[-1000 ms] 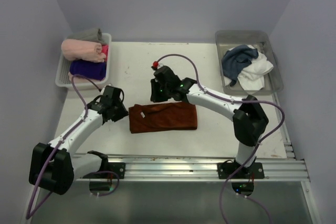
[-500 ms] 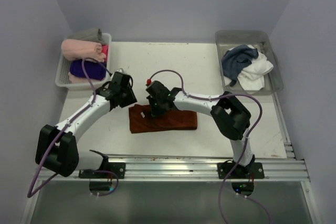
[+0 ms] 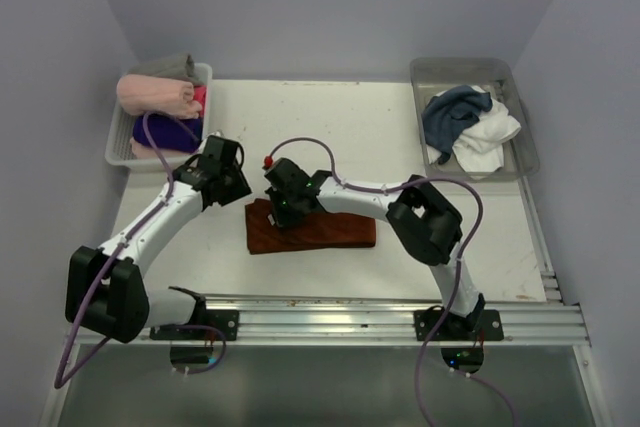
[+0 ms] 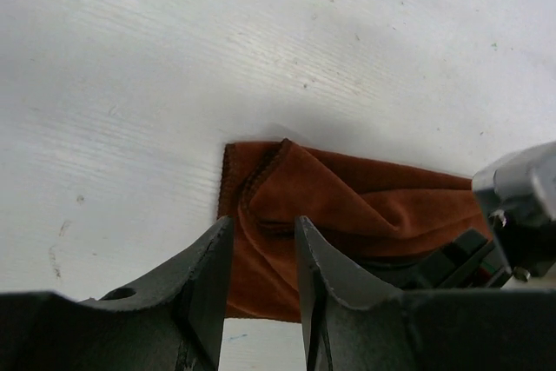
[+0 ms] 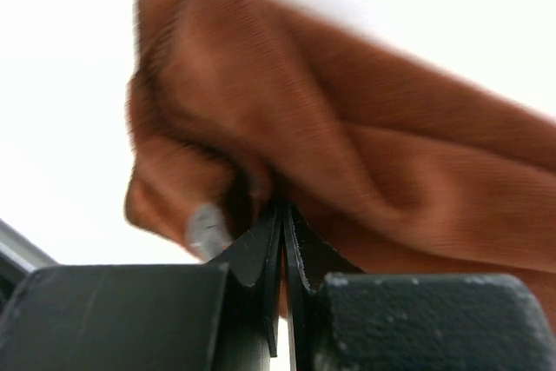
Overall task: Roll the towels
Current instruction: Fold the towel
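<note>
A rust-brown towel [image 3: 335,231] lies as a folded strip on the white table, in front of the arms. My right gripper [image 3: 283,209] is down at its left end, jaws shut on a bunched fold of the brown cloth [image 5: 347,128], with the pinch at my right gripper [image 5: 282,210]. My left gripper [image 3: 232,187] hovers just behind the towel's left corner. It stands open at my left gripper [image 4: 263,228], and the towel's corner [image 4: 261,180] shows past the gap with nothing between the fingers. A dark slate-blue towel [image 3: 452,112] and a white towel [image 3: 490,133] lie crumpled in the bin at the back right.
The clear bin [image 3: 470,65] stands at the back right. A white tray [image 3: 118,147] at the back left holds a pale pink roll [image 3: 155,95], a purple roll [image 3: 165,129] and a grey cloth [image 3: 172,65]. The right wrist's body [image 4: 517,202] crowds the left gripper's right side.
My right arm came down to the brown towel and shut on its left end. My left gripper moved towards the back, then settled near the towel's left corner.
</note>
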`<control>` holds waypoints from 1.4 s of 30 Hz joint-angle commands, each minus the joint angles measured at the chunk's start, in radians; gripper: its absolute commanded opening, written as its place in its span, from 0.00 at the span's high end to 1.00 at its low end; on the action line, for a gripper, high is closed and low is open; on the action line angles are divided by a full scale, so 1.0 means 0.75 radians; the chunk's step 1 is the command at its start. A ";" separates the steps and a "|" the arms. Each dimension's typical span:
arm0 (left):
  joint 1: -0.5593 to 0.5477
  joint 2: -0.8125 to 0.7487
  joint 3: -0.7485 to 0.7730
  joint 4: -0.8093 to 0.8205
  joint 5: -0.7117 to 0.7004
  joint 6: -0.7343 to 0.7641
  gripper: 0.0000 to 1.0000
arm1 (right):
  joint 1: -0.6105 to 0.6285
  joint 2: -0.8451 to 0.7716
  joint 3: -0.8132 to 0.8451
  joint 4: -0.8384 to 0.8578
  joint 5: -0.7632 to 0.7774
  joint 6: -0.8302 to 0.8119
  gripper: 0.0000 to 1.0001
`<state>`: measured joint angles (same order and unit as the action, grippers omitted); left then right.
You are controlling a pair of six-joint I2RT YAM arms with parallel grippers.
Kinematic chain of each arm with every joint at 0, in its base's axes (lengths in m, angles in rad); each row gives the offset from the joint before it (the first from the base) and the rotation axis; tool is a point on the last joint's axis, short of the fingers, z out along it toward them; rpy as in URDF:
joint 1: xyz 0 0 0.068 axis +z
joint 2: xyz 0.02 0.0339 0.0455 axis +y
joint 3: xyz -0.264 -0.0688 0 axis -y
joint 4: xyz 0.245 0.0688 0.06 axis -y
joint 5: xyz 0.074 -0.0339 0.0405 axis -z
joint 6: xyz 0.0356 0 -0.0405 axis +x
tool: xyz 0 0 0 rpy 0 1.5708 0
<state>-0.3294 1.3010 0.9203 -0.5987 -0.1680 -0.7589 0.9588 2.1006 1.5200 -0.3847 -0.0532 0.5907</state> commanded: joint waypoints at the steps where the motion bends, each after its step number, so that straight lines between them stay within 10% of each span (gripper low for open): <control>1: 0.059 -0.053 0.041 -0.061 -0.040 0.038 0.62 | 0.059 -0.068 0.035 0.063 -0.082 -0.041 0.94; 12: 0.196 -0.076 -0.084 0.043 0.140 0.051 0.62 | 0.153 -0.166 -0.002 0.036 -0.079 -0.096 0.97; 25: 0.171 -0.078 -0.247 0.264 0.359 0.061 0.68 | -0.151 -0.265 -0.161 0.043 -0.078 -0.066 0.94; 42: 0.145 -0.058 -0.198 0.273 0.320 0.059 0.64 | 0.053 -0.185 -0.067 0.071 -0.226 -0.109 0.91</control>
<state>-0.2173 1.2629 0.7380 -0.4194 0.0788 -0.7361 0.9787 1.9423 1.4273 -0.3515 -0.1787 0.5270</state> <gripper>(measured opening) 0.349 0.076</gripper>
